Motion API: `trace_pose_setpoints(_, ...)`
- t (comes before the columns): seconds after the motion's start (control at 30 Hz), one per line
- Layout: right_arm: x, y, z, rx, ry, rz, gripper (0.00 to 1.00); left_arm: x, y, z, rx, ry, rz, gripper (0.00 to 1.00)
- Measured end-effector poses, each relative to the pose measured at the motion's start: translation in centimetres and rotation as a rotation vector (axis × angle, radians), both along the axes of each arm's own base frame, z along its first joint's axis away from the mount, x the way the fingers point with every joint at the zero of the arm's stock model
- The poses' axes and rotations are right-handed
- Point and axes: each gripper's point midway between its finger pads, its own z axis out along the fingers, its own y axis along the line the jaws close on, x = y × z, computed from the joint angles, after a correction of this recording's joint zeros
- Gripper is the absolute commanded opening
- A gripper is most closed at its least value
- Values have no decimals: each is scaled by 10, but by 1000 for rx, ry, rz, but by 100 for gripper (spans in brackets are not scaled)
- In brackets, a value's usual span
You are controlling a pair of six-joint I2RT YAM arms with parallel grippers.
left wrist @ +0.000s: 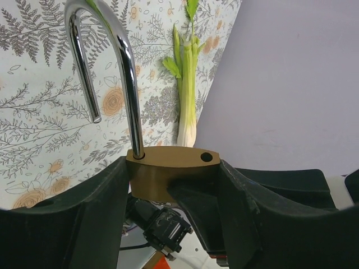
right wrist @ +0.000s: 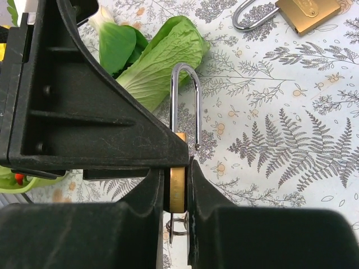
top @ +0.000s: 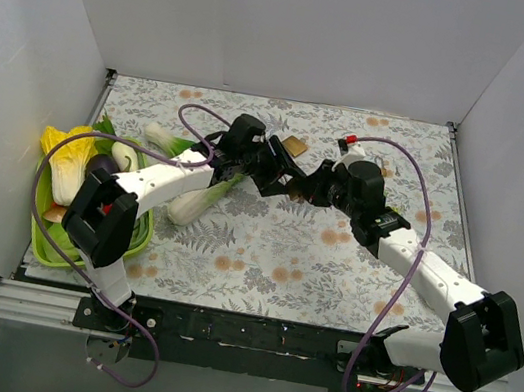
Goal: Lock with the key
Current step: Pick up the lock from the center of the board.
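At the far left stands a green basket, and loose leafy vegetables lie nearer the work. Next comes the left gripper, clenched on the narrow edges of the brass padlock and holding it off the table near the middle, shackle raised and open, its short leg hanging free beside its hole. The right gripper meets it from the other side, its fingers nearly shut at the same body. A thin wire ring shows below the lock, probably the key ring; the key itself is hidden. A second padlock lies on the patterned cloth, farther back and untouched. The held lock looks dense, rigid and slick: polished metal that would twist under a loose pinch. The flat brass sides seem the best hold, leaving the shackle free to be pressed home.
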Motion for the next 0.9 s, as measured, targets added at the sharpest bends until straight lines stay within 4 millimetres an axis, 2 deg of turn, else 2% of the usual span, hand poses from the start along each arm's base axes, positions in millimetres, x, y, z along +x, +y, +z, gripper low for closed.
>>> trace_pose_setpoints(0.03, 0, 0, 0, 4, 3, -2, 1, 0, 0, 0, -2, 1, -1, 47)
trace_pose_setpoints(0.07, 0, 0, 0, 6, 6, -3, 1, 0, 0, 0, -5, 0, -2, 55)
trace_pose_setpoints(0.13, -1, 1, 0, 11, 12, 5, 1, 1, 4, -1, -13, 2, -3, 80)
trace_pose_setpoints(0.17, -3, 2, 0, 14, 17, 16, 1, 0, 5, -1, -19, 0, -10, 98)
trace_pose_setpoints(0.27, -10, -1, -8, 2, 55, 55, 1, 2, 20, 8, -43, -43, -30, 98)
trace_pose_setpoints(0.37, -20, -8, -13, -5, 100, 99, 1, 12, 54, 29, -60, -134, -31, 98)
trace_pose_setpoints(0.47, -25, -19, -5, 14, 109, 127, 1, 21, 91, 53, -43, -289, -55, 98)
trace_pose_setpoints(0.53, -31, -23, 9, 56, 95, 174, 1, 19, 108, 64, -17, -403, -114, 98)
trace_pose_setpoints(0.63, -42, -24, 24, 109, 76, 257, 1, -1, 117, 65, 69, -608, -321, 98)
trace_pose_setpoints(0.73, -66, -15, 33, 157, 85, 404, 1, -28, 121, 51, 167, -833, -584, 98)
trace_pose_setpoints(0.9, -97, -7, 44, 221, 108, 579, 1, -63, 127, 43, 264, -1139, -873, 87)
